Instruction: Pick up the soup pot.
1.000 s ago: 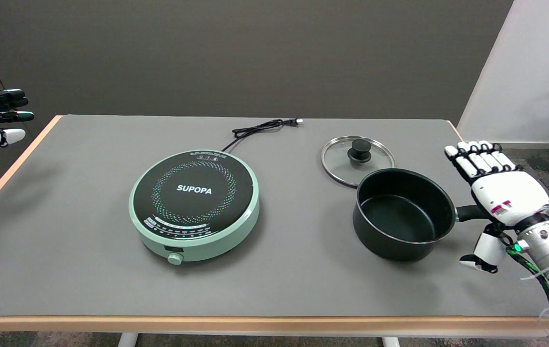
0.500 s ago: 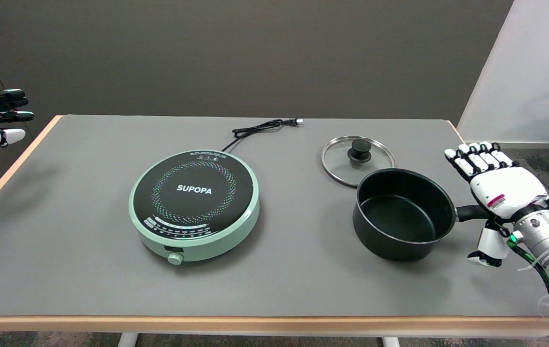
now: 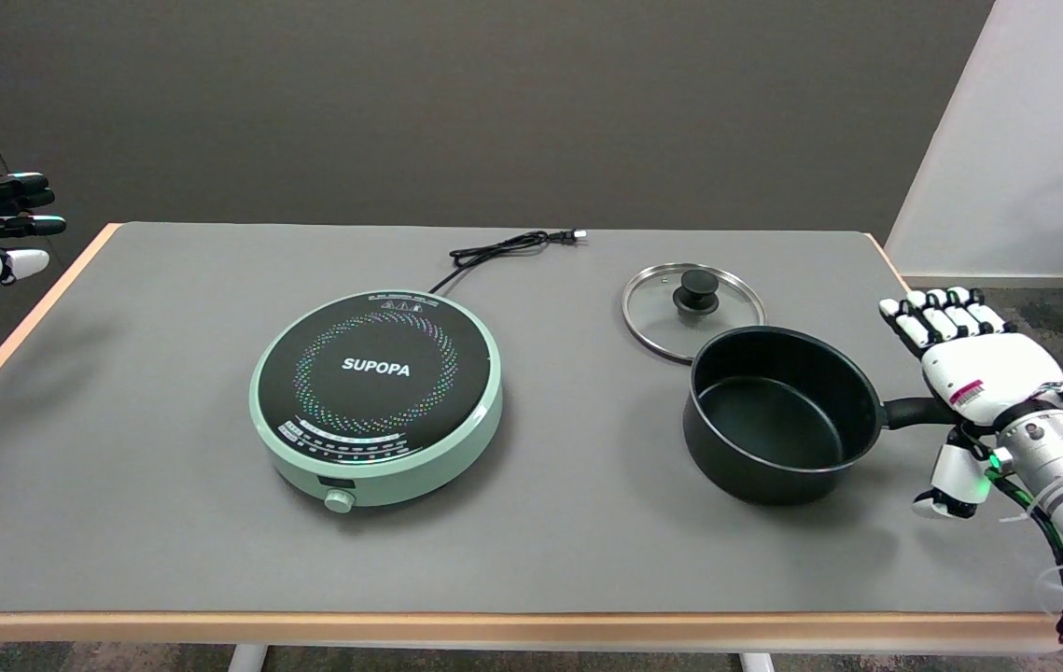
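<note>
**Black pot not yet in my grasp**

Black and empty, the soup pot [image 3: 778, 415] sits flat on the grey table [image 3: 167, 523] toward its right side, its stubby dark handle [image 3: 914, 412] pointing right, straight at me. My right hand [image 3: 974, 392] is at the outer end of that handle with the fingers [image 3: 940, 315] stretched out and apart above it and the thumb [image 3: 951, 478] hanging below, so the handle lies in the gap between them. I hold nothing; the hand is spread wide. Whether my palm already touches the handle tip I cannot tell, since the back of the hand hides the spot.

So I judge the task barely begun: the reach looks about made, while the closing of the fingers round the handle and the lift itself are all left to do.

Around the pot: a glass lid [image 3: 692, 308] with a black knob lies flat just behind it, its near edge tucked behind the pot's rim (touching or not, I cannot say). A green induction cooker [image 3: 376, 397] stands well apart to the left, its black cord [image 3: 503, 248] trailing to the far edge. Nothing lies between my hand and the handle. The lid is the one neighbour to mind, I think, if the pot swings backward on the way up.
</note>
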{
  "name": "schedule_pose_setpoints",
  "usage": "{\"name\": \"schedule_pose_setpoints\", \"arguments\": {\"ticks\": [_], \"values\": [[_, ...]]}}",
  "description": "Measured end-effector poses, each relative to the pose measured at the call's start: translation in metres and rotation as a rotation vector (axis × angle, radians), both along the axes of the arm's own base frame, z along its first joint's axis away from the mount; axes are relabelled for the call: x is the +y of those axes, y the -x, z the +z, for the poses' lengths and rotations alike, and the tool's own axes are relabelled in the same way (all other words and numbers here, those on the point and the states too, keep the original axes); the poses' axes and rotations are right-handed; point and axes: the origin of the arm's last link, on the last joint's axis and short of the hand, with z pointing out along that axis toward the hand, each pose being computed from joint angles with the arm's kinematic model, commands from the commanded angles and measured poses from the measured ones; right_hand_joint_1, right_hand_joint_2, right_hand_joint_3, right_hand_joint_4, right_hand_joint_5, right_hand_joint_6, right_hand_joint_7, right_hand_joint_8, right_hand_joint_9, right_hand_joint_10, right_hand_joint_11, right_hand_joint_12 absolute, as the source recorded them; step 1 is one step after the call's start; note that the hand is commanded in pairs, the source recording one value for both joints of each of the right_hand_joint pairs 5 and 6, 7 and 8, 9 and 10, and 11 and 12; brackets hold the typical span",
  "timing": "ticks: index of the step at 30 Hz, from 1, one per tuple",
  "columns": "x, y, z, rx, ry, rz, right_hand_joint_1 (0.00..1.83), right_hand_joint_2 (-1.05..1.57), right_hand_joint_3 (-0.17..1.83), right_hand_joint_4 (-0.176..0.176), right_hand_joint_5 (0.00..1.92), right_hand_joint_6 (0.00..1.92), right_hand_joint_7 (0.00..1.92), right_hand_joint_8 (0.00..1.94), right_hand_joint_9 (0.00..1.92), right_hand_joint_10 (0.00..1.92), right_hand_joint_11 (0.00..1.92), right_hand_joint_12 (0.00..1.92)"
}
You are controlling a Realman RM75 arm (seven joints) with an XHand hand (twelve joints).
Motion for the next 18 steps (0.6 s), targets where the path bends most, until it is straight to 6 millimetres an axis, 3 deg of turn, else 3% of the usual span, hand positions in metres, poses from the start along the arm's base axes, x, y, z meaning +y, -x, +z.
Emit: {"name": "schedule_pose_setpoints", "arguments": {"ticks": [11, 18], "values": [[-0.007, 0.012, 0.004, -0.023, 0.030, -0.015, 1.15, -0.61, 1.14, 0.035, 0.01, 0.01, 0.01, 0.01, 0.01, 0.01, 0.01, 0.01], [-0.010, 0.016, 0.005, -0.032, 0.041, -0.018, 1.14, -0.59, 1.13, 0.047, 0.01, 0.01, 0.01, 0.01, 0.01, 0.01, 0.01, 0.01]]}}
